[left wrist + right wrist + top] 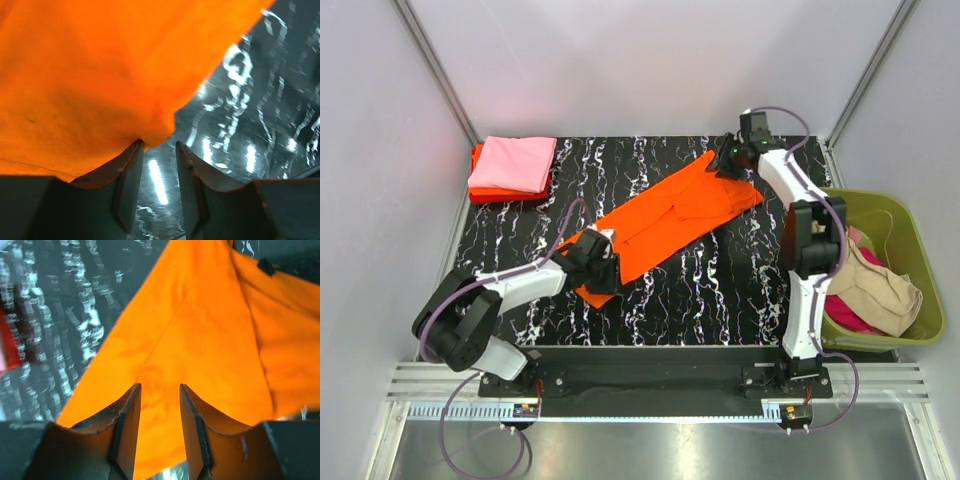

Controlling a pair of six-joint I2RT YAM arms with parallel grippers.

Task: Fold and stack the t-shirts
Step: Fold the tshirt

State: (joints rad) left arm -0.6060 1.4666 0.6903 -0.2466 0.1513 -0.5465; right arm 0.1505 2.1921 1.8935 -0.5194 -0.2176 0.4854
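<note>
A bright orange t-shirt (670, 220), folded into a long strip, lies diagonally across the black marbled table (720, 290). My left gripper (603, 262) is at its near-left end. In the left wrist view the jaws (159, 146) are open, with bare table between them, and a corner of the orange cloth (100, 75) touches the left fingertip. My right gripper (725, 160) is at the far-right end. In the right wrist view it (160, 387) is open just over the orange cloth (200, 330) and grips nothing.
A folded light pink shirt (513, 163) lies on a folded red-orange shirt (495, 192) at the back left. An olive-green basket (910, 225) at the right edge holds a beige shirt (880, 285) and a magenta one (845, 312). White walls surround the table.
</note>
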